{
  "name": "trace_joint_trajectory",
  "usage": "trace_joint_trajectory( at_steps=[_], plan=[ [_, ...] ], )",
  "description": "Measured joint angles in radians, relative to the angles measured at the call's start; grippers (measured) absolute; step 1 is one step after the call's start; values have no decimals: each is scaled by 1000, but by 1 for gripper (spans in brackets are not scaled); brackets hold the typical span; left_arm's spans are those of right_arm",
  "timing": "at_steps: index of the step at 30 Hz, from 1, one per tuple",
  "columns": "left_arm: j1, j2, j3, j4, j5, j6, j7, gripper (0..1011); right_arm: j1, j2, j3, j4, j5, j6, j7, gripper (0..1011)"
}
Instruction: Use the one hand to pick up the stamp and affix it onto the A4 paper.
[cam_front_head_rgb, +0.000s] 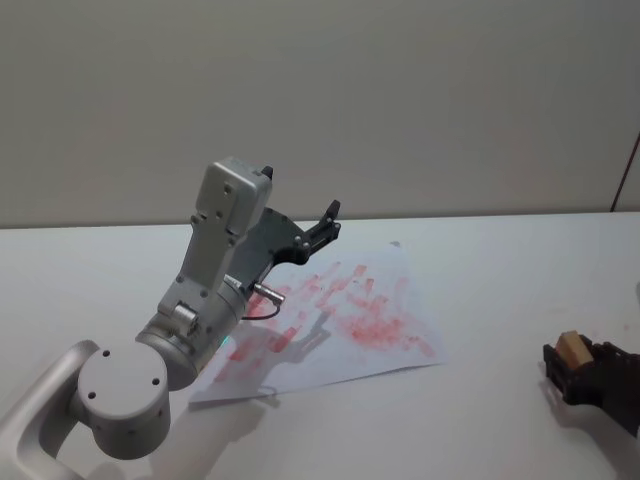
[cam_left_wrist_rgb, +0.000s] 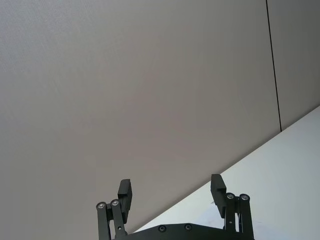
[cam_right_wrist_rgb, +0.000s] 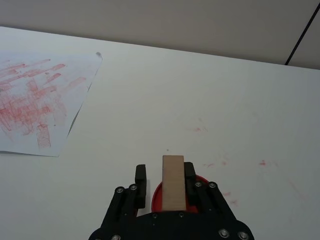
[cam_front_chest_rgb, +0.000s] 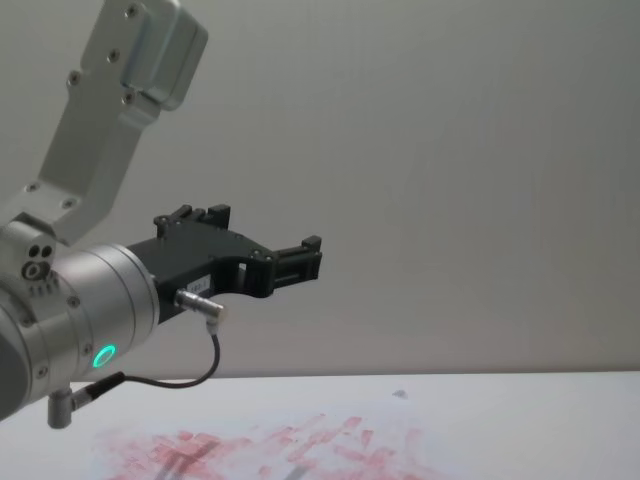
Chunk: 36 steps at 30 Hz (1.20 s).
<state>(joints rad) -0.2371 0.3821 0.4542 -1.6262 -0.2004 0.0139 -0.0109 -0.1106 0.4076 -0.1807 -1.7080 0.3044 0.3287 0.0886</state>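
Right end effector (cam_right_wrist_rgb: 165, 171) closing on stamp (cam_right_wrist_rgb: 173, 185), right side of desk (cam_right_wrist_rgb: 210, 90), well apart from paper (cam_right_wrist_rgb: 45, 95). Left end effector (cam_left_wrist_rgb: 170, 185), jaws apart, raised above paper.

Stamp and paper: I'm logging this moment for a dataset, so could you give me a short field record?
A4 paper: flat on the white table, covered in red prints
stamp: upright within the right gripper, a red round thing beneath it
right gripper: at the table's right side, apart from the paper
left gripper: open, raised above the paper
stamping: not yet done
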Motion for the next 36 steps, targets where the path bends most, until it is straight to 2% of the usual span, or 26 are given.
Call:
trace_joint_trajectory(
  at_steps=[8,15,22,30,36],
  plan=[
    [0,0,0,0,0,0,0,1001,6,-3,-2,6,-3,3,5,235],
    [0,0,0,0,0,0,0,1001,6,-3,-2,5,-10,-1,6,219],
    [0,0,0,0,0,0,0,1001,22,-2,-1,-4,-36,-30,27,219],
    [0,0,0,0,0,0,0,1001,69,-16,-9,0,-66,-68,89,219],
    [0,0,0,0,0,0,0,1001,123,-40,-23,31,-85,-93,162,219]
  ],
)
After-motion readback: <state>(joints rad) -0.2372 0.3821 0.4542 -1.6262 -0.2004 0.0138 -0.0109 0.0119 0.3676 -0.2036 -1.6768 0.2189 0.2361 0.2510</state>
